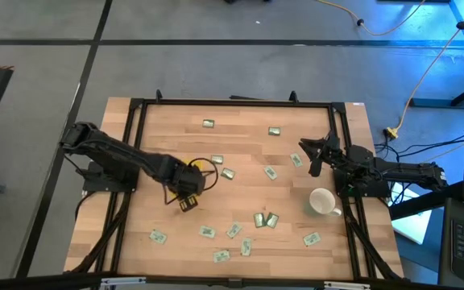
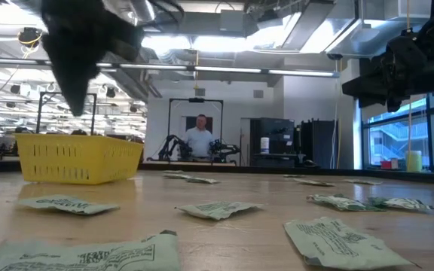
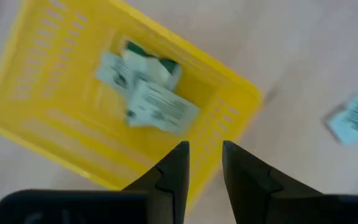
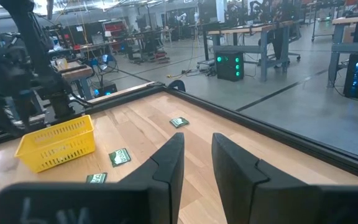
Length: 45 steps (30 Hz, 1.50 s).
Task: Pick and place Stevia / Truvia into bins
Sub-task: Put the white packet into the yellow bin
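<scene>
The left gripper (image 3: 202,163) hung directly above the yellow tray (image 3: 48,121), its 2 fingers a little apart with nothing between them. Inside the tray lay about 3 sachets (image 3: 146,93) in a loose overlapping heap, so at least a few had been delivered. That was the part of the job that looked done.

Most of it was still ahead. In the high view the tray (image 1: 197,171) was largely hidden under the left gripper (image 1: 188,201), and roughly 16 loose sachets remained spread over the wooden table (image 1: 240,141) on every side of it: 2 just beside the tray (image 1: 228,173), several farther off toward the white mug (image 1: 322,201), a scattered group (image 1: 234,230) along the near edge of the table from the tray, and 2 (image 1: 209,124) well apart from the tray near the far edge. Judging by that count, the task was in its early part.

The right gripper (image 1: 316,156) waited well away from the tray, above the mug's side of the table, fingers parted and empty.

As for writing, the sachets in the tray carried rows of small dark print and a green patch, but no word could be made out. The closest sachets in the low view (image 2: 337,242) showed similar lines of print, also unreadable. No brand name was legible anywhere.
</scene>
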### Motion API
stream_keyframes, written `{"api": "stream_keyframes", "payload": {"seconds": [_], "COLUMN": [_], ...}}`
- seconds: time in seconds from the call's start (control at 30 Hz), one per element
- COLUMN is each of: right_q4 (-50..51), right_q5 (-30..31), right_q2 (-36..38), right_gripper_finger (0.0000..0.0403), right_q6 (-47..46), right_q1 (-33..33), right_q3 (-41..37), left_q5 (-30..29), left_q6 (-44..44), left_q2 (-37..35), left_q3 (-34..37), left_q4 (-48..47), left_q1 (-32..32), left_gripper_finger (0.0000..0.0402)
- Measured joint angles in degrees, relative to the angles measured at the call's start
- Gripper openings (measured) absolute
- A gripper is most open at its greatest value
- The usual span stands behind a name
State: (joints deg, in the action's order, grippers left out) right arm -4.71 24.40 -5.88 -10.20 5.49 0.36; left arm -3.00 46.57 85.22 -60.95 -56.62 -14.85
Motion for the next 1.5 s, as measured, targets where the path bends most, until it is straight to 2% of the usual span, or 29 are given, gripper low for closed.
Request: {"api": "stream_keyframes", "payload": {"seconds": [0.17, 0.3, 0.47, 0.73, 0.97, 1.2, 1.5], "right_q4": [0.0, 0.0, 0.0, 0.0, 0.0, 0.0, 0.0], "right_q5": [0.0, 0.0, -0.3, -0.5, -0.5, -0.5, -0.5], "right_q2": [0.0, 0.0, 0.0, 0.0, 0.0, 0.0, 0.0], "right_gripper_finger": [0.0087, 0.0087, 0.0087, 0.0087, 0.0087, 0.0087, 0.0087], "right_q6": [0.1, 0.2, -0.2, 0.0, 0.0, 0.0, 0.0], "right_q1": [0.0, 0.0, 0.0, 0.0, 0.0, 0.0, 0.0], "right_q3": [0.0, 0.0, 0.0, 0.0, 0.0, 0.0, 0.0], "left_q5": [-2.3, -4.1, -3.6, -4.2, 3.1, 4.1, 6.4], "left_q6": [11.9, 25.4, 42.5, 63.5, 70.9, 72.3, 72.3], "left_q2": [-3.2, -4.1, -1.4, 5.0, 11.5, 17.3, 19.5], "left_q3": [0.0, 0.0, 1.0, 1.2, 1.2, 1.2, 1.0], "left_q4": [-0.1, -1.0, -0.9, 0.9, 7.4, 10.6, 11.1], "left_q1": [-7.3, -13.6, -21.3, -30.9, -34.7, -35.1, -34.8], "left_gripper_finger": [0.0091, 0.0089, 0.0082, 0.0087, 0.009, 0.0089, 0.0085]}}
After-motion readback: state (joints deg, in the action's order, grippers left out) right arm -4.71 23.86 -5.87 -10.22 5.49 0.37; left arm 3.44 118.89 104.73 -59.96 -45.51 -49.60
